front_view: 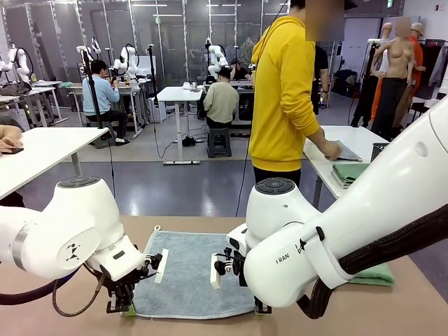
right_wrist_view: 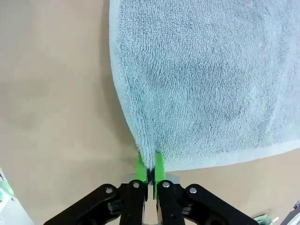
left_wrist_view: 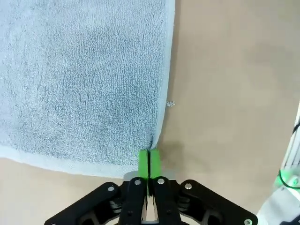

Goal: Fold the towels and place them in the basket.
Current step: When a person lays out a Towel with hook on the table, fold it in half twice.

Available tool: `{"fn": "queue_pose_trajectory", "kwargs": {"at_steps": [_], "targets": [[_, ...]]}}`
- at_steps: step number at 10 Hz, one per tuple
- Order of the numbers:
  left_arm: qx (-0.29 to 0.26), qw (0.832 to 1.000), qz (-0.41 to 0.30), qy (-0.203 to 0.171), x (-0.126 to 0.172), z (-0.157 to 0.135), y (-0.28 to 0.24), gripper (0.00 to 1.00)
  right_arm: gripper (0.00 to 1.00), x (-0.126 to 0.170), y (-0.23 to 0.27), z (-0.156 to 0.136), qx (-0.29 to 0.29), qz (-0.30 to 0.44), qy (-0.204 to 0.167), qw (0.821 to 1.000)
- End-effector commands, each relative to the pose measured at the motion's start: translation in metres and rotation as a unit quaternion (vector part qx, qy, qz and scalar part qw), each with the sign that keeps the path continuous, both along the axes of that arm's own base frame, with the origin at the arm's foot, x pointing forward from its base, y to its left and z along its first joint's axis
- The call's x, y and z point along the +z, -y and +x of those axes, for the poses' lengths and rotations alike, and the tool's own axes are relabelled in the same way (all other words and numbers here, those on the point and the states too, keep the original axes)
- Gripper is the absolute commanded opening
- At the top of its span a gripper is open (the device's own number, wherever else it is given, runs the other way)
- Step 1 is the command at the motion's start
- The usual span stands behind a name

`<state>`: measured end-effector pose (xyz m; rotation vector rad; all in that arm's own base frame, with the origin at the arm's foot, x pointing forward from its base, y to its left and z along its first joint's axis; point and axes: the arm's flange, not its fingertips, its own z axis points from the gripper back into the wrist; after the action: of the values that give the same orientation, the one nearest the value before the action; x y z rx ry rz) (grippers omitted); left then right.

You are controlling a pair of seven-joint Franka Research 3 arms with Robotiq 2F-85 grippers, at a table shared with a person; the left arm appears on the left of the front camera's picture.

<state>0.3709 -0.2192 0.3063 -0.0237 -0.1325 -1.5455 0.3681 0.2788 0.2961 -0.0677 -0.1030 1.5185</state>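
Pinching the near-left corner of the blue-grey towel (front_view: 185, 269), the left gripper (front_view: 124, 306) has its green pads pressed together on the hem; in its wrist view the fingers (left_wrist_view: 149, 161) meet right where the towel's side edge and near edge join. Beside that side edge the tan table (left_wrist_view: 234, 93) lies bare, with only a small loose thread (left_wrist_view: 171, 103) just off the hem. The towel is spread flat in a single layer between the two arms, its far edge running straight across near the table's far side.

At the near-right corner the right gripper (right_wrist_view: 150, 166) is likewise clamped shut on the cloth, which puckers slightly between the pads — bare tabletop runs along that side edge too. To the right, partly behind the right arm, a folded mint green towel (front_view: 374, 275) lies on the same table, apart from the blue-grey one.

On the white far table (front_view: 364, 136), a person in a yellow hoodie (front_view: 283, 91) rests a hand (front_view: 329, 150) on a grey sheet; just nearer lies a folded dark green cloth (front_view: 348, 171), and at the right a dark lattice basket (front_view: 379, 151) shows in part.

Count: two grippers, both gripping; one spread towel; one folded mint towel; one basket.
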Motion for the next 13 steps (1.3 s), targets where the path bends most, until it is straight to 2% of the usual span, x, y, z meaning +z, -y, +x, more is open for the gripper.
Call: {"fn": "queue_pose_trajectory", "kwargs": {"at_steps": [1,3,5,6,10,13], "targets": [[0.003,1.000,0.002,-0.012,-0.009,-0.039,-0.023,0.00,0.00,0.009,0.004,-0.002,-0.005,0.006,-0.001,1.000],[0.000,1.000,-0.001,-0.004,-0.002,-0.041,-0.022,0.00,0.00,0.017,0.004,-0.002,-0.003,0.021,-0.006,1.000],[0.002,1.000,0.000,0.004,0.008,-0.043,-0.024,0.00,0.00,0.034,0.008,-0.002,-0.012,0.035,0.004,0.999],[-0.001,1.000,-0.006,0.013,0.017,-0.046,-0.024,0.00,0.00,0.039,0.010,0.000,-0.019,0.038,-0.005,0.999],[-0.012,0.998,-0.031,0.045,0.054,-0.048,-0.024,0.00,0.00,0.058,0.011,0.014,-0.040,0.058,0.003,0.998],[-0.005,0.998,-0.036,0.054,0.065,-0.037,-0.017,0.00,0.00,0.055,0.014,0.023,-0.049,0.068,-0.009,0.996]]}}
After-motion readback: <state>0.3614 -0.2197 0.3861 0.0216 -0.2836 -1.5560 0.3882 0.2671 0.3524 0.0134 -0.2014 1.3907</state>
